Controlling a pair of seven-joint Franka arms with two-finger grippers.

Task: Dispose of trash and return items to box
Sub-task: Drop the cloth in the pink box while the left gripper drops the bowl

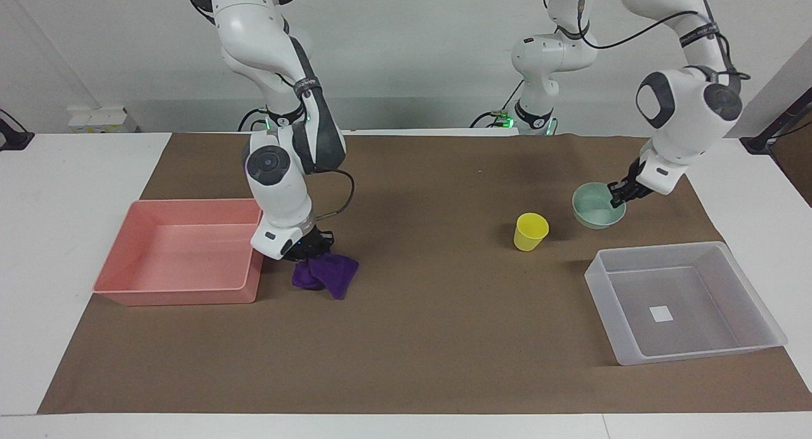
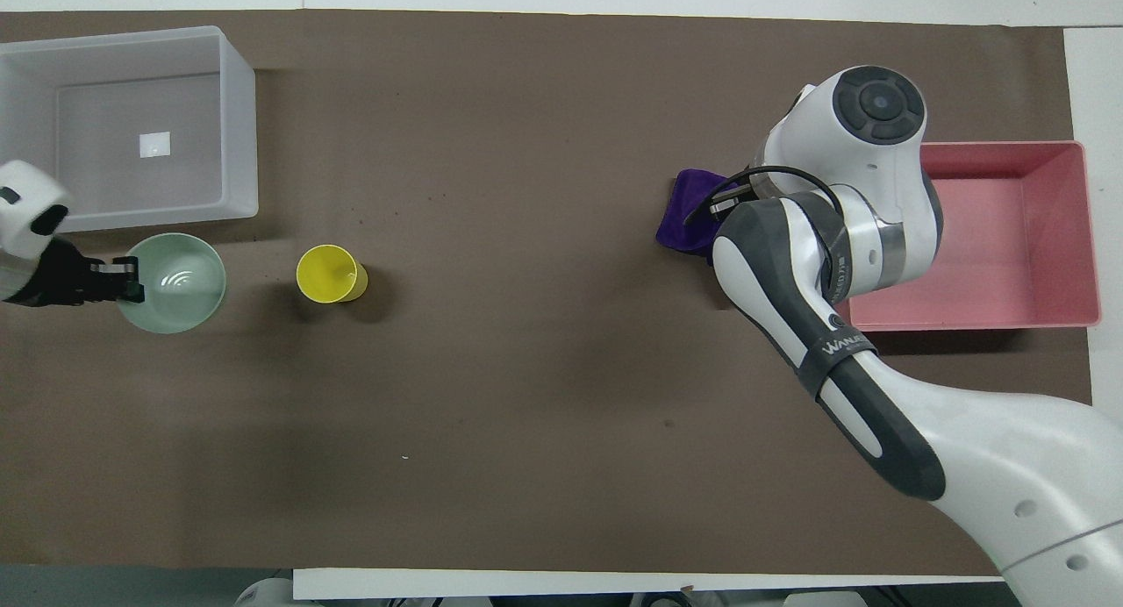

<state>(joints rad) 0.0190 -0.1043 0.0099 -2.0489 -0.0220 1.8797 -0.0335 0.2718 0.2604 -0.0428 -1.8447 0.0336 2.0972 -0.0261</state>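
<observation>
My right gripper (image 1: 311, 247) is shut on the top of the deep-purple rag (image 1: 328, 275), which hangs bunched just beside the pink tray; the rag's edge shows in the overhead view (image 2: 689, 210), where the arm hides the gripper. My left gripper (image 1: 617, 196) is shut on the rim of the mint-green bowl (image 1: 595, 205) and holds it a little above the paper; both also show in the overhead view, gripper (image 2: 123, 278) and bowl (image 2: 180, 282). The yellow cup (image 1: 530, 231) stands upright beside the bowl. The translucent box (image 1: 602, 280) holds nothing.
The pink tray (image 1: 177, 291) sits at the right arm's end of the brown paper, with nothing in it. The translucent box (image 2: 241, 124) sits at the left arm's end, farther from the robots than the yellow cup (image 2: 331, 274).
</observation>
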